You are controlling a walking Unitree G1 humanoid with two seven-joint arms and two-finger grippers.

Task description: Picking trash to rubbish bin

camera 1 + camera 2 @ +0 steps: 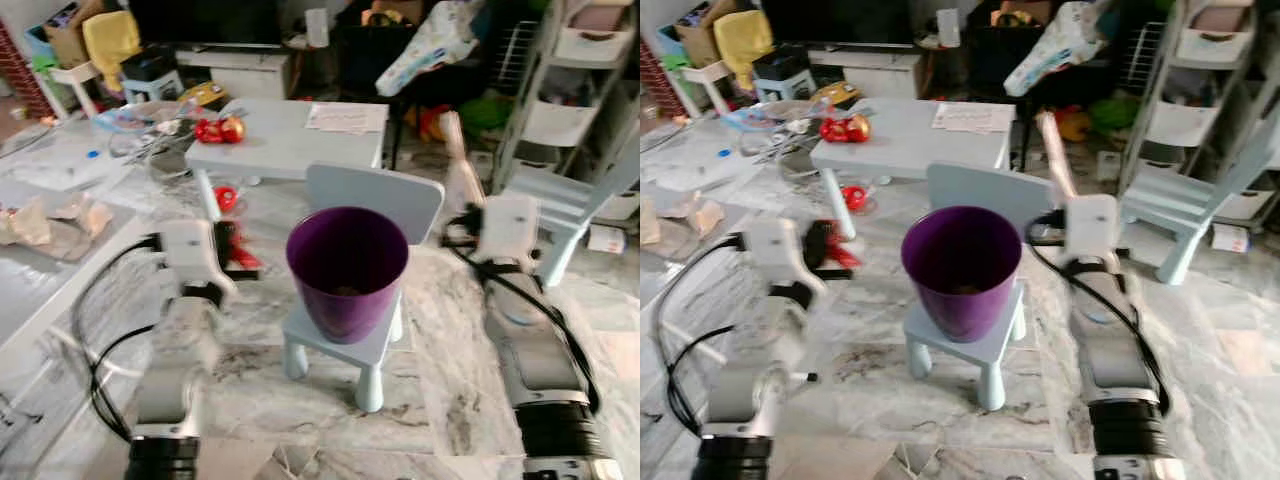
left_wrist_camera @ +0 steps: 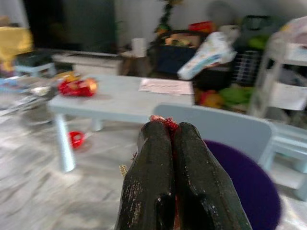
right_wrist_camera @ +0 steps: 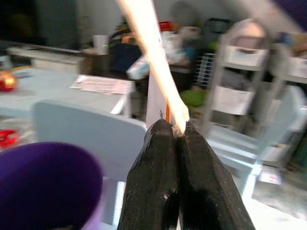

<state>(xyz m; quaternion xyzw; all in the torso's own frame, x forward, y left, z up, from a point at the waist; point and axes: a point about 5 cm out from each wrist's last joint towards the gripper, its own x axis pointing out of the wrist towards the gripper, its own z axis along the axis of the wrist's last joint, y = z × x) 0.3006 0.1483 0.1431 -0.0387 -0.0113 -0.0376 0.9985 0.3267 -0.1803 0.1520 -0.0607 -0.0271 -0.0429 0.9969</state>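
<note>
A purple bin (image 1: pixel 347 268) stands on a small pale blue chair (image 1: pixel 372 196) straight ahead, with a little dark trash at its bottom. My left gripper (image 1: pixel 237 250) is to the bin's left, shut on a red wrapper (image 1: pixel 243 256) whose red edge pokes out between the fingers (image 2: pixel 151 158). My right gripper (image 1: pixel 462 200) is to the bin's right, shut on a long pale paper strip (image 3: pixel 149 43) that sticks upward. Both sit at about rim height, outside the bin.
A pale blue table (image 1: pixel 280 140) behind the chair carries red wrappers (image 1: pixel 220 129) and a paper sheet (image 1: pixel 346 117). Another red piece (image 1: pixel 226 197) lies on the floor under it. A second blue chair (image 1: pixel 575 205) stands right. Crumpled paper (image 1: pixel 50 222) lies on a white surface left.
</note>
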